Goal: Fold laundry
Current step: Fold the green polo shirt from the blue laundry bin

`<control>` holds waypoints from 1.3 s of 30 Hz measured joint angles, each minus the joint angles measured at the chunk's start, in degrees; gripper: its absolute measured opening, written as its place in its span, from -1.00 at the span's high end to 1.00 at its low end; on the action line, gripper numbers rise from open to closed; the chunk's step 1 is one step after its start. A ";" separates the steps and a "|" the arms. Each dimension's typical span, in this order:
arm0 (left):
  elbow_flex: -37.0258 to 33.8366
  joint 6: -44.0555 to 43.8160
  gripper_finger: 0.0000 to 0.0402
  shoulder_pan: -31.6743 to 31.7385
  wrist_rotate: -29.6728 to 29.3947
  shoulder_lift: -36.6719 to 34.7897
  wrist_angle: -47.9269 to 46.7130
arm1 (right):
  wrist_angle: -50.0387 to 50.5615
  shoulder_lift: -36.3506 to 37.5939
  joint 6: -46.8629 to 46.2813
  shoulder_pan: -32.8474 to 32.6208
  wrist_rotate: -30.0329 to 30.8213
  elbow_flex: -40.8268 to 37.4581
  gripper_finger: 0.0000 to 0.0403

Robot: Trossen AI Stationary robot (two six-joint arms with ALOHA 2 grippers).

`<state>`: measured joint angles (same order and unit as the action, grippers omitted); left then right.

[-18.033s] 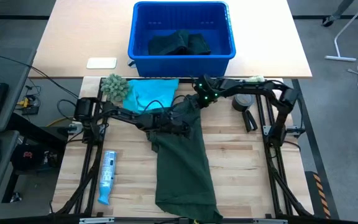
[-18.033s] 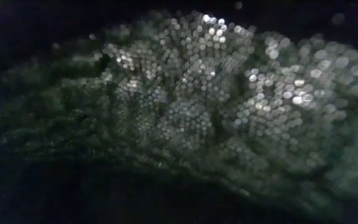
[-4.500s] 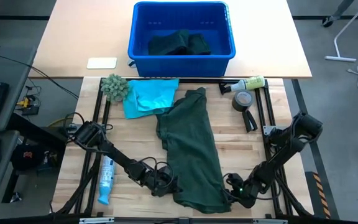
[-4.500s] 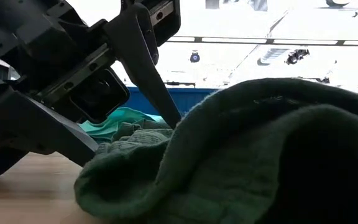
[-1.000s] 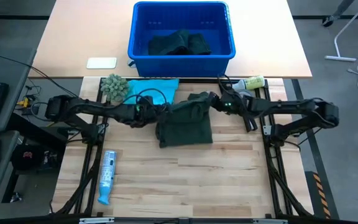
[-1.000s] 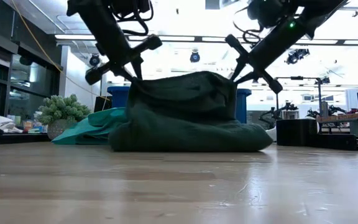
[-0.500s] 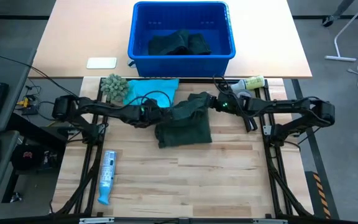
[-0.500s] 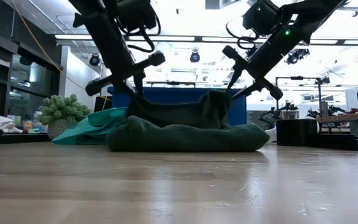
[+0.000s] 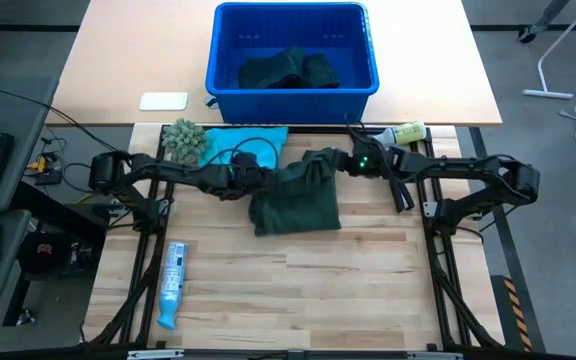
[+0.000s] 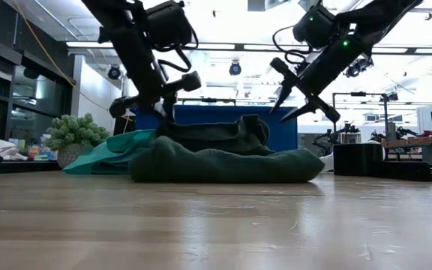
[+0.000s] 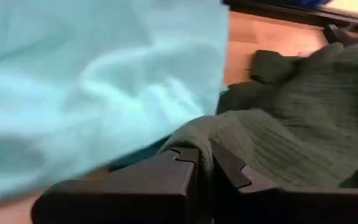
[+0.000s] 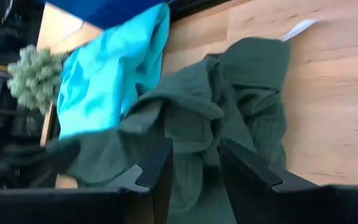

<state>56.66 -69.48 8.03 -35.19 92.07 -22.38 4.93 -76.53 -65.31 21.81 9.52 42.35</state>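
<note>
A: Where has the fold got to?

B: The dark green garment (image 9: pixel 296 198) lies doubled over near the middle of the table's far edge, just in front of the blue bin (image 9: pixel 293 48). The left claw (image 9: pixel 258 180) is clenched on the garment's left far corner; in the left wrist view the knit is pinched between its fingers (image 11: pixel 185 163). The right claw (image 10: pixel 300 95) is released, its jaws apart just above the right far corner and holding nothing.

A: So what would make this step go well?

B: I'd judge the left should let go low, so the corner drops flat rather than dragging. The top layer is bunched along the far side, so both claws would do well to smooth it before another fold. And keep clear of the turquoise shirt (image 9: pixel 240 151), which touches the green piece at its left far side.

A: How will the cloth handle?

B: It looks like a thick, ribbed knit, soft and heavy; the fold makes a rounded, puffy roll in the low view, not a crisp crease. The turquoise piece looks thinner and smoother, lying in loose wrinkles. A fuzzy grey-green ball (image 9: pixel 182 138) sits by its left edge.
</note>
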 joint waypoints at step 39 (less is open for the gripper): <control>15.53 29.13 -0.03 8.16 14.06 -1.81 -18.48 | 8.78 5.86 15.44 2.67 -6.58 0.00 0.43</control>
<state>72.19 -40.35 16.19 -21.13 90.26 -40.86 13.71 -70.67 -49.87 24.48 2.94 42.35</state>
